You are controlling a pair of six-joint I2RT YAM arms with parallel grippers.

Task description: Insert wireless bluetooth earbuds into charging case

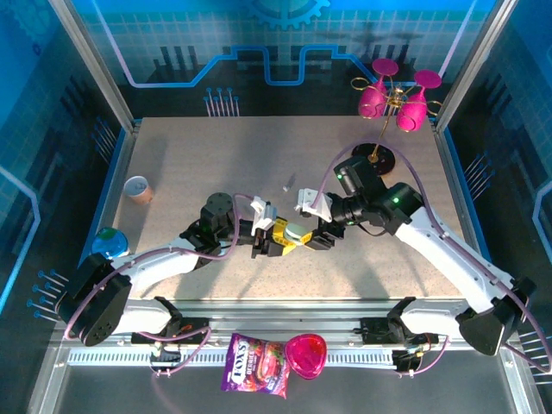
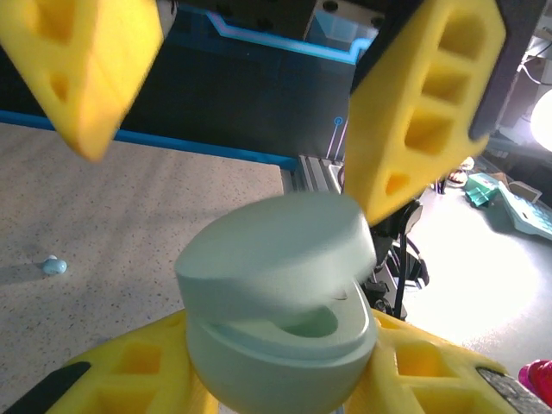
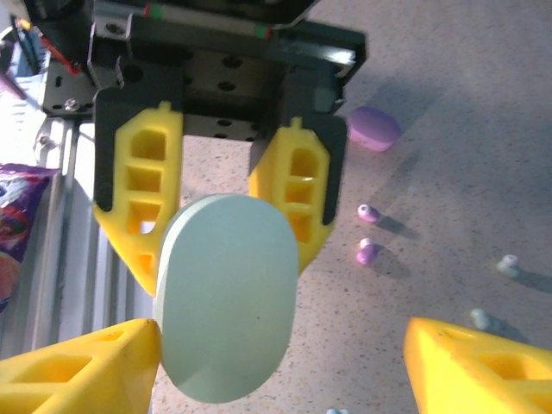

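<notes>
Left gripper (image 2: 276,366): clamped on mint case (image 3: 226,293), lid ajar.
Right gripper (image 3: 280,366): jaws apart either side of the case, gripping nothing.
Case axis: lengthwise, gripper to gripper.
Earbuds (image 3: 366,250): loose on table (image 3: 448,103) beyond the case; probably a reach for the free right arm.
Purple case (image 3: 373,128): beyond too.

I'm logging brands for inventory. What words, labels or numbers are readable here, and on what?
"FOX'S": on the purple candy bag lying at the front rail.
Smaller print under it on the bag: too blurred to read.
Mint-green charging case: no lettering visible.
</notes>
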